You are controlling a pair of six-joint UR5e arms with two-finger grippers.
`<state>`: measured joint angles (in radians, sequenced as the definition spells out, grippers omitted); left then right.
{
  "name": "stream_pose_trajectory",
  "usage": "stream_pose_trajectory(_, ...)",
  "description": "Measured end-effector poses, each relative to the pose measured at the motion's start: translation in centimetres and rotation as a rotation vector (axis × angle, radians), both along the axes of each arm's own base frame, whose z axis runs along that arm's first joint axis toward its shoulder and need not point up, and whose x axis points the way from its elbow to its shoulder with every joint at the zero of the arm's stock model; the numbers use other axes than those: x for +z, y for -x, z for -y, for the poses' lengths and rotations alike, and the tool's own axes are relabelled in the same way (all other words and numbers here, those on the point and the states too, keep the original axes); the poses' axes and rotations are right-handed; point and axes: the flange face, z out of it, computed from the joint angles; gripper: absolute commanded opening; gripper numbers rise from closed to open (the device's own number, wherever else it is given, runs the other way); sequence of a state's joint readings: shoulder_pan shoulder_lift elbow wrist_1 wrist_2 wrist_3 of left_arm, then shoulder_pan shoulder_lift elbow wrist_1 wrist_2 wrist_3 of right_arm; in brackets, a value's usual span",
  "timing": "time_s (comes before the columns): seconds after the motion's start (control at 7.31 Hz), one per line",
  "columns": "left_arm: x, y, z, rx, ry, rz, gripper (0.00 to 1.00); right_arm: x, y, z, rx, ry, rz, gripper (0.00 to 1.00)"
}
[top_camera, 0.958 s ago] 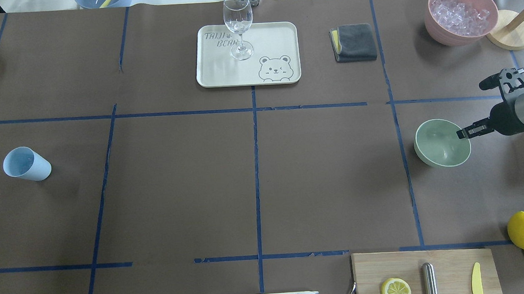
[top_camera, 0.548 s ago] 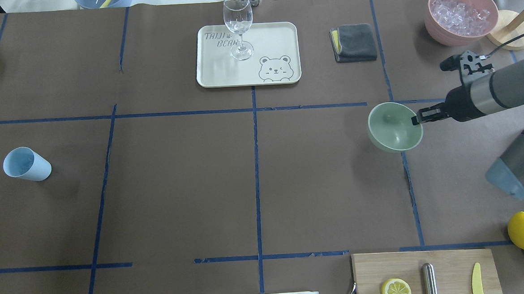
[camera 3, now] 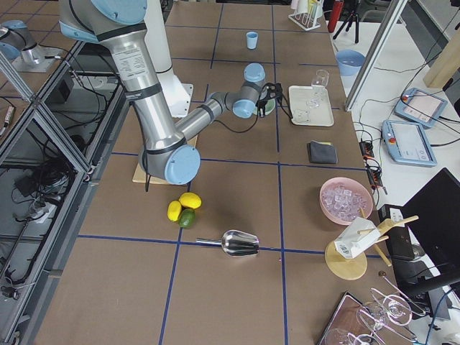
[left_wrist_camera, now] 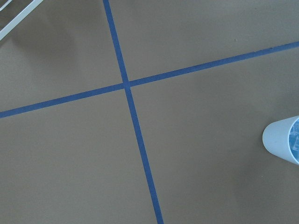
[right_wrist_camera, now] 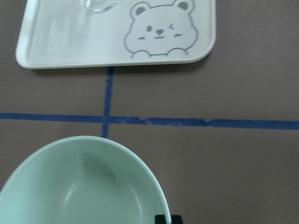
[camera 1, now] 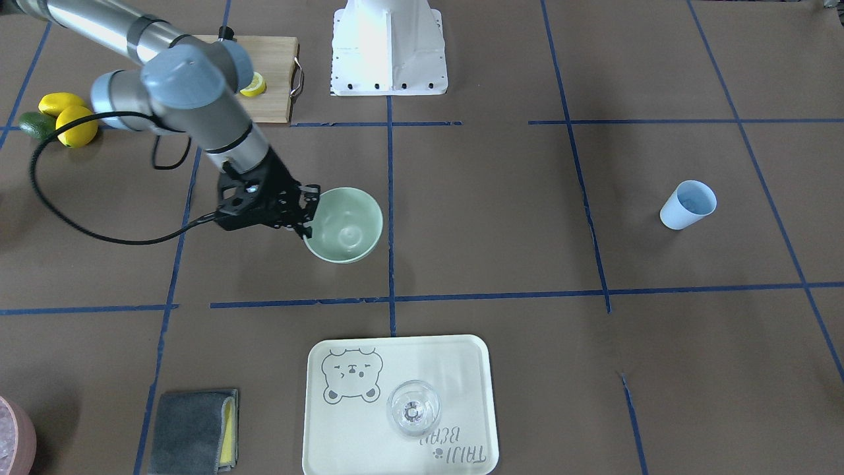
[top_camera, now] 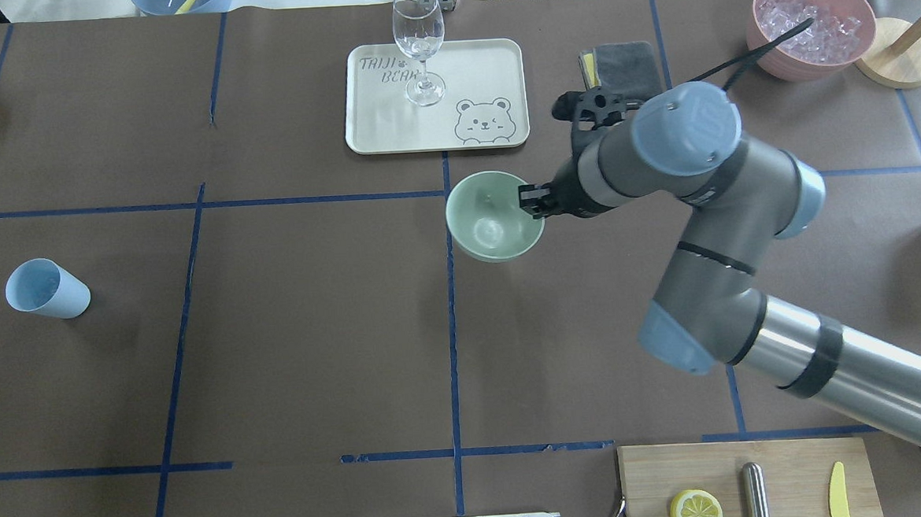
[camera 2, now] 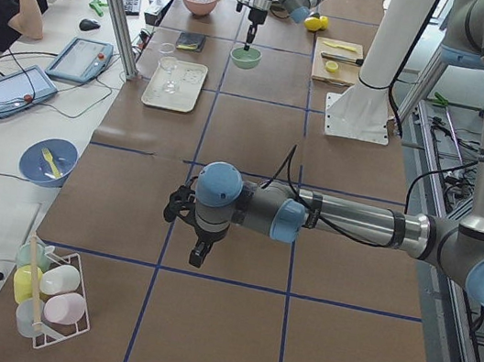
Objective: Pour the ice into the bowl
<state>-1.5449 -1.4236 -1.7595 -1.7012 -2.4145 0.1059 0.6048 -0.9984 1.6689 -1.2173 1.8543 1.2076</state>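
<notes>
The pale mint-green bowl (top_camera: 494, 217) sits near the table's centre line, just below the tray. My right gripper (top_camera: 532, 201) is shut on its right rim, one finger inside and one outside. The same grip shows in the front-facing view on the bowl (camera 1: 344, 224) and right gripper (camera 1: 308, 211). The bowl (right_wrist_camera: 84, 186) is empty inside. A light blue cup (top_camera: 46, 289) stands far left. In the left wrist view the cup (left_wrist_camera: 282, 140) shows glassy ice (left_wrist_camera: 295, 140) in its mouth. My left gripper (camera 2: 198, 257) hangs over bare table. I cannot tell if it is open.
A cream bear tray (top_camera: 391, 132) holds a wine glass (top_camera: 419, 44). A grey cloth (top_camera: 622, 61) and a pink container (top_camera: 773, 57) of crushed ice stand at the back right. A cutting board (top_camera: 786, 462) with a lemon half lies front right. A metal scoop (camera 3: 237, 243) lies beside lemons (camera 3: 188, 201).
My right arm has carried the bowl leftward in the overhead view, from the table's right side to its centre line. The cup has not moved.
</notes>
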Motion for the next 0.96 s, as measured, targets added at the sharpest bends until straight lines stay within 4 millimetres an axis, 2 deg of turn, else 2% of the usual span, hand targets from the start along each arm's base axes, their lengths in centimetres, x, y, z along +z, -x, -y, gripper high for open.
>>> stream_pose_trajectory(0.27,0.0,0.0,0.0,0.000,0.000,0.000,1.00,-7.9,10.4,-3.3,0.052,0.019,-0.022,0.00)
stream_pose_trajectory(0.41,0.1,0.0,0.0,-0.001,0.002,0.000,1.00,-10.9,15.3,-4.8,0.066,0.024,-0.034,0.00)
stream_pose_trajectory(0.55,0.2,0.1,-0.1,-0.002,0.004,0.000,1.00,-12.9,18.6,-5.9,0.071,0.029,-0.048,0.00)
stream_pose_trajectory(0.68,0.3,0.0,-0.2,-0.001,0.007,0.000,1.00,-13.8,20.4,-6.5,0.070,0.032,-0.058,0.14)
stream_pose_trajectory(0.82,0.4,0.0,-0.3,-0.001,0.008,0.000,1.00,-14.0,21.2,-6.8,0.068,0.035,-0.065,0.68)
stream_pose_trajectory(0.96,0.4,0.0,-0.3,-0.001,0.009,0.000,1.00,-13.9,21.5,-6.8,0.068,0.037,-0.071,1.00)
